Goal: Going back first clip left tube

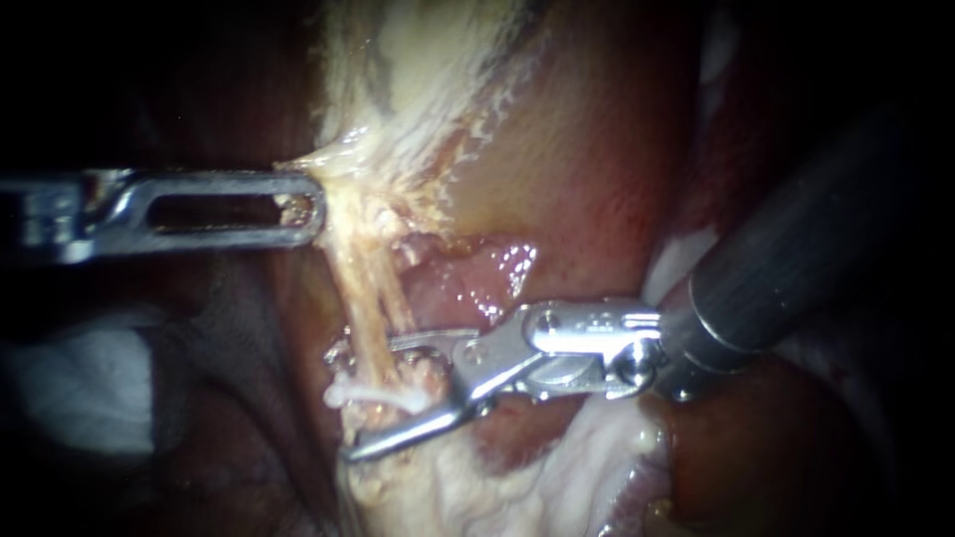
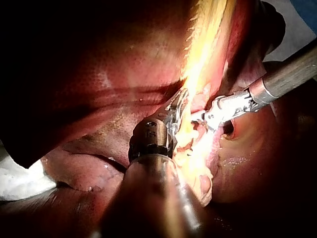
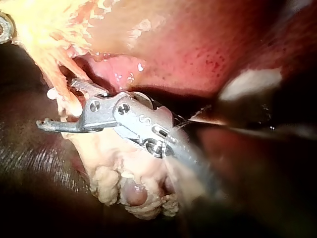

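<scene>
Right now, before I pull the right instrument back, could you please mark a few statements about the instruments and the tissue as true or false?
1. The right instrument's jaws lie shut together. False: a clear gap shows between them, so they are open.
2. A pale strand of tissue runs down into the gap between those jaws. True.
3. The left instrument has its jaws shut on the upper end of the pale strand. True.
4. The two instruments touch each other. False: they stand apart. In the endoscope view the left instrument is higher up the strand and the right one is lower down.
</scene>
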You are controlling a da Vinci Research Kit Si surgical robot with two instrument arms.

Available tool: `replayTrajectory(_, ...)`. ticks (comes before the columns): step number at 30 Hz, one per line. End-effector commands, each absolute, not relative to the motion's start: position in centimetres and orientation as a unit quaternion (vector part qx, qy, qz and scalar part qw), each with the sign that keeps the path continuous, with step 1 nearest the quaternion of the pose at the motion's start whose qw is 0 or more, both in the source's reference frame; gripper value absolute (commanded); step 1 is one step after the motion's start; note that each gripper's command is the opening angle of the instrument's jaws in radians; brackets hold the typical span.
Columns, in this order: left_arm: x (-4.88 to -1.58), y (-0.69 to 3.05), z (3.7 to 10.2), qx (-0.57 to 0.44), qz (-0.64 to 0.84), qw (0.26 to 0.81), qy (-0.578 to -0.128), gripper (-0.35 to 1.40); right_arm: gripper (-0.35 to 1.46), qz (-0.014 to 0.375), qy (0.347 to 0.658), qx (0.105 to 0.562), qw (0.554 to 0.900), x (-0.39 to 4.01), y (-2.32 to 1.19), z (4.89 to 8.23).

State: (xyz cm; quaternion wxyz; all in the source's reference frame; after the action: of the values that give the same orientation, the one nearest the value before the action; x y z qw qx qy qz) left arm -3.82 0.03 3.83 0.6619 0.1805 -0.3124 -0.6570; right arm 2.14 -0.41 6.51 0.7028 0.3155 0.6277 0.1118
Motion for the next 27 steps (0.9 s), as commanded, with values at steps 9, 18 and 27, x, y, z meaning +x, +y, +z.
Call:
replayTrajectory(9, -3.79, 0.03, 3.83, 0.181, -0.656, 0.662, -0.313, -0.35, 0.6, 0.1, 0.629, 0.326, 0.699, 1.56, -0.51, 6.35)
replayTrajectory(18, -3.79, 0.03, 3.84, 0.181, -0.656, 0.662, -0.313, -0.35, 0.6, 0.062, 0.643, 0.277, 0.711, 0.82, -0.23, 6.05)
replayTrajectory(27, -3.82, 0.01, 3.88, 0.179, -0.657, 0.662, -0.313, -0.35, 0.6, 0.034, 0.648, 0.222, 0.728, 0.25, 0.13, 5.63)
